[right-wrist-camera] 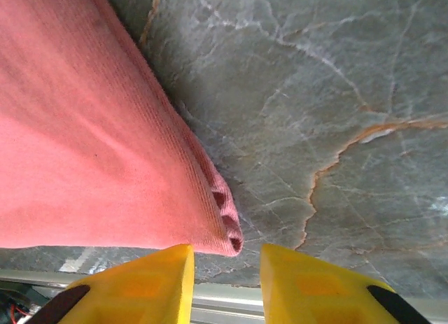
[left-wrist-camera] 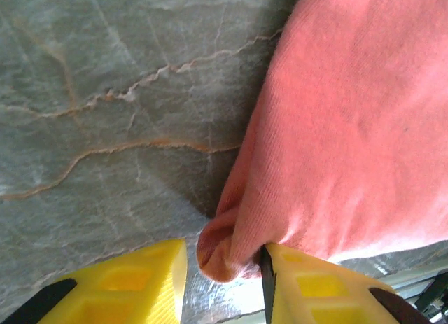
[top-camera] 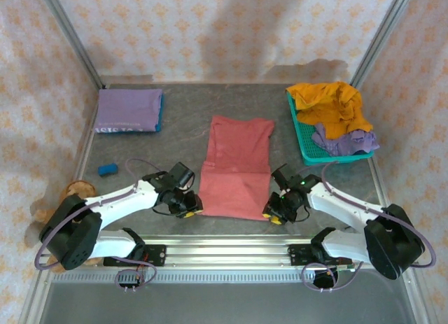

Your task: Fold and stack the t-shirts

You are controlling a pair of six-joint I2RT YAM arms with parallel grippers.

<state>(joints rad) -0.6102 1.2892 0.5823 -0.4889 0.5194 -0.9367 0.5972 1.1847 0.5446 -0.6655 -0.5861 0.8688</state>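
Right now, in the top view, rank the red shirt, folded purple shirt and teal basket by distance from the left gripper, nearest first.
1. red shirt, its near-left corner at the left gripper.
2. folded purple shirt, at the far left.
3. teal basket, at the far right.

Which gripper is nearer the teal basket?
Right. The right gripper sits at the near-right corner of the red t-shirt, below the basket; the left gripper is across the shirt.
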